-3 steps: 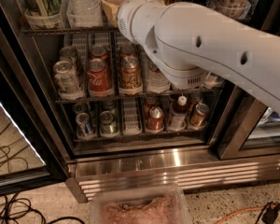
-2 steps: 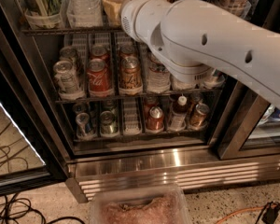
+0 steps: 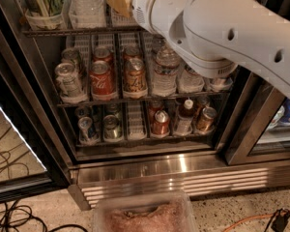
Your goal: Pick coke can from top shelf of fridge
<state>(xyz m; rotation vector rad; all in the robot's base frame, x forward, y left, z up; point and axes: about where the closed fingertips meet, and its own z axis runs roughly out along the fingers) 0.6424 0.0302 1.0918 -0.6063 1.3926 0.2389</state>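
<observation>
Coke can (image 3: 100,79) stands upright at the front of its lane on the shelf (image 3: 145,98) in the fridge (image 3: 150,170), between a silver can (image 3: 67,79) and a brown can (image 3: 134,75), apart from the arm (image 3: 222,28). That white arm crosses the upper right and ends near the top edge, above the cans. The gripper lies out of sight beyond that end, so I cannot tell whether it is open or closed.

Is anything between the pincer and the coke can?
Nothing visible stands before the coke can, first in its lane between a silver can and a brown can. The pincer is out of view, past the arm up top.
</observation>
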